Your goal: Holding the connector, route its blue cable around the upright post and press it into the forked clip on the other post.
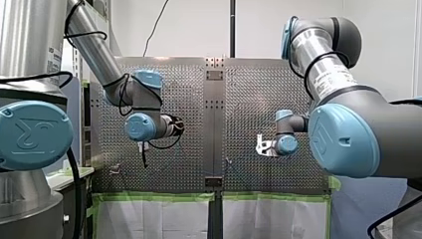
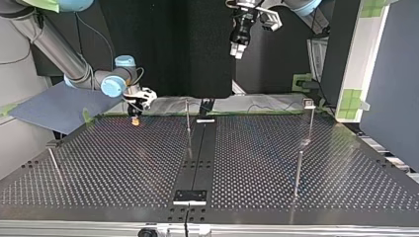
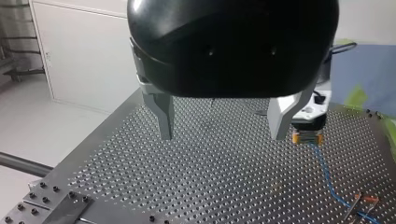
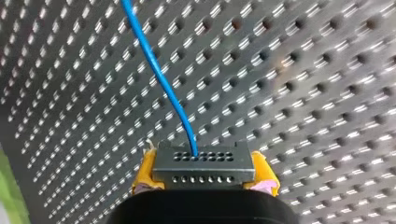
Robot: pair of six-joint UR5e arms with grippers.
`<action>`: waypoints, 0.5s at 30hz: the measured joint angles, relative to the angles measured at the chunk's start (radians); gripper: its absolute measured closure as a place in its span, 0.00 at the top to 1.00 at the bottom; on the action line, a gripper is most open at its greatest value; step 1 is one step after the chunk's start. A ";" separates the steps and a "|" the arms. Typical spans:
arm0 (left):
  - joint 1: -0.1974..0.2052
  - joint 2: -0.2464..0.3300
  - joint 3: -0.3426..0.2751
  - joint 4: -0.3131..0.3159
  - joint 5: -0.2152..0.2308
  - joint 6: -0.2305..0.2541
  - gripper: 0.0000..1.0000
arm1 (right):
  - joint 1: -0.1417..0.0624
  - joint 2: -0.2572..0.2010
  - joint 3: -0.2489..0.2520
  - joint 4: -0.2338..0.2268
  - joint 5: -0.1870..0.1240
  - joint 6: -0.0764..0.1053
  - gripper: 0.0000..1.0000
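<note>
My right gripper [image 4: 204,179] is shut on a small grey connector [image 4: 203,161], its yellow pads against the connector's two sides. A blue cable [image 4: 159,74] leaves the connector's face and runs ahead over the perforated table. In the top view my right gripper [image 2: 134,120] is low over the table's far left part. My left gripper [image 2: 238,49] hangs high above the far edge, open and holding nothing. In the left wrist view my left gripper [image 3: 223,135] stands wide; beyond one finger are the connector [image 3: 307,138] and the cable [image 3: 327,175], which leads to thin posts [image 3: 356,209].
Thin upright posts stand on the table: one near the centre strip [image 2: 188,121], one at the far right with a small head [image 2: 309,104], one nearer right [image 2: 298,173], one at the left [image 2: 53,160]. A blue sheet [image 2: 54,106] lies beyond the far left edge.
</note>
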 joint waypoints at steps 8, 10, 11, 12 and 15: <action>0.000 0.000 0.000 0.001 0.006 -0.008 1.00 | 0.032 -0.075 0.001 0.037 0.030 0.013 0.00; 0.000 0.000 0.000 0.001 0.006 -0.008 1.00 | 0.036 -0.094 0.001 0.044 0.041 0.016 0.00; 0.000 0.000 0.000 0.001 0.006 -0.008 1.00 | 0.038 -0.107 0.001 0.048 0.048 0.020 0.00; 0.000 0.000 0.000 0.001 0.007 -0.009 1.00 | 0.039 -0.116 0.002 0.052 0.053 0.022 0.00; 0.000 0.000 0.000 0.001 0.007 -0.012 1.00 | 0.037 -0.147 0.012 0.053 0.063 0.028 0.00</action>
